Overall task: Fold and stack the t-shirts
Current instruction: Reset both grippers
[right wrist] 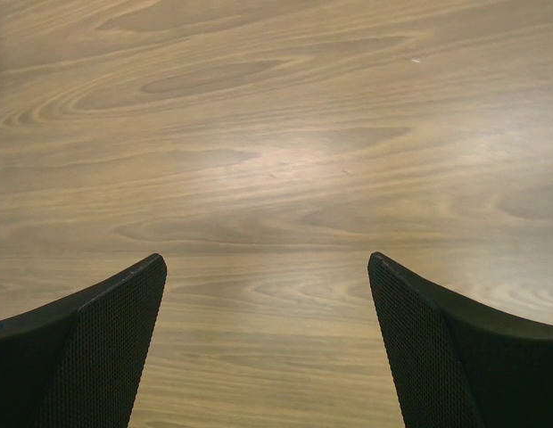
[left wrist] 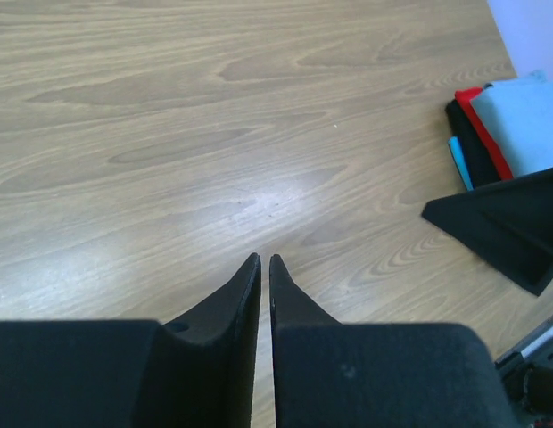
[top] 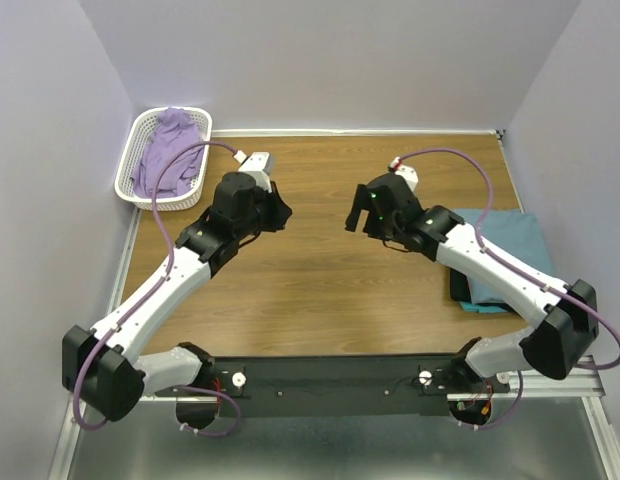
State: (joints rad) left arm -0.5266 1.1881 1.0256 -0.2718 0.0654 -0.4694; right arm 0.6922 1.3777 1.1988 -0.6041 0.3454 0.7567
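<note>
Overhead, left-wrist and right-wrist views. The folded stack (top: 510, 235) lies at the right edge of the bench (top: 310, 300), with a teal shirt on top. The right arm crosses it, hiding its middle. As far as the outline shows, its edges lie square to the bench and its longer side runs near to far. In the left-wrist view the stack (left wrist: 526, 116) is cut off by the frame. Red (left wrist: 486, 134), black and turquoise layers show at its edge, and one finger (left wrist: 504, 223) of the right tool overlaps it. A lilac shirt (top: 160, 145) lies crumpled in the basket (top: 123, 183) at far left, so its direction is unreadable. The left tool (top: 280, 215) (left wrist: 265, 260) is closed to a thin slit and grips nothing. The right tool (top: 355, 215) (right wrist: 268, 263) is spread wide over bare wood and holds nothing.
</note>
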